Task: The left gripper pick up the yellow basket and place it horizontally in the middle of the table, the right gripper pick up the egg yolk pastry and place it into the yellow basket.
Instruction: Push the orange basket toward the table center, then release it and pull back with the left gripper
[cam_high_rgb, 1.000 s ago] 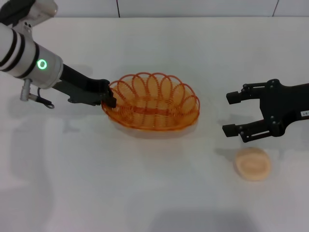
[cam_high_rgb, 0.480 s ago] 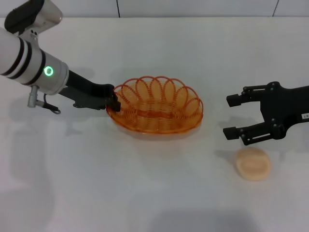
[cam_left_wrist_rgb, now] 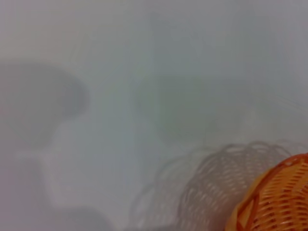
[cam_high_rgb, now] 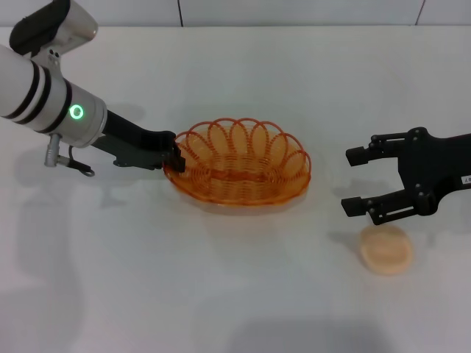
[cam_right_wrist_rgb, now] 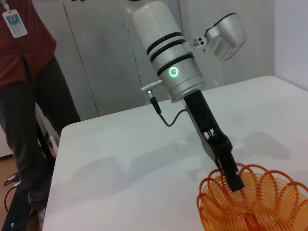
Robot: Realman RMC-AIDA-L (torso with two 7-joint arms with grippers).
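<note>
one yellow basket point(cam_high_rgb: 239, 163) sits near the middle of the table point(cam_high_rgb: 221, 294), the left gripper point(cam_high_rgb: 174, 157) pinching its left rim. to the right, the right gripper point(cam_high_rgb: 356, 181) hangs with fingers spread — the egg yolk pastry point(cam_high_rgb: 385, 249) lies just beside it.

The left claw point(cam_high_rgb: 173, 156) meets the near end of the yellow basket point(cam_high_rgb: 237, 162), and its fingertips are lost among the rim loops there. In the left wrist view only one blurred corner of the basket point(cam_left_wrist_rgb: 274, 199) shows, the rest cut off, and no fingers appear. The right wrist view cuts the basket point(cam_right_wrist_rgb: 250, 199) at the edge and shows a bystander point(cam_right_wrist_rgb: 29, 91) without a head.
</note>
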